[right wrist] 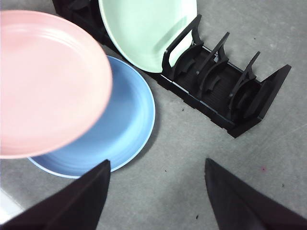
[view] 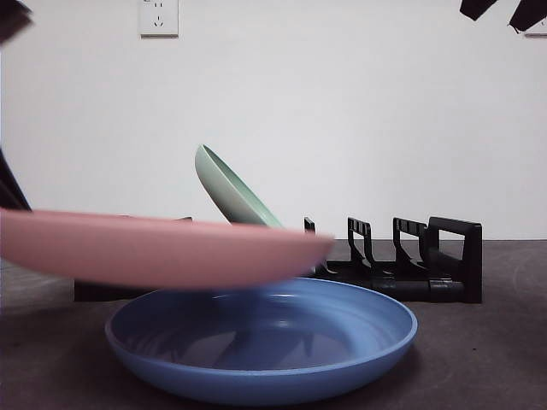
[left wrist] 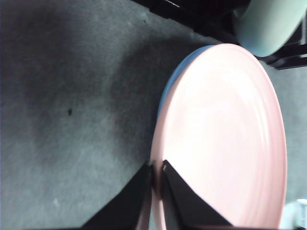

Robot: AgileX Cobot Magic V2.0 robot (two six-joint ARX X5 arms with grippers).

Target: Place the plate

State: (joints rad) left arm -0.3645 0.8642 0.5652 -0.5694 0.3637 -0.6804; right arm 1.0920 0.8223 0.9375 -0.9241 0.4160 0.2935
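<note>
My left gripper [left wrist: 157, 168] is shut on the rim of a pink plate [left wrist: 220, 139]. It holds the plate level above a blue plate [view: 261, 342] that lies flat on the table. The pink plate also shows in the front view [view: 154, 249] and the right wrist view [right wrist: 45, 81]. A pale green plate [view: 231, 192] leans in a black dish rack [view: 419, 265] behind them. My right gripper [right wrist: 157, 167] is open and empty, high above the table beside the rack [right wrist: 225, 91].
The rack has several empty slots to the right of the green plate [right wrist: 144, 28]. The blue plate [right wrist: 120, 129] sits just in front of the rack. A wall socket [view: 159, 17] is on the white wall behind.
</note>
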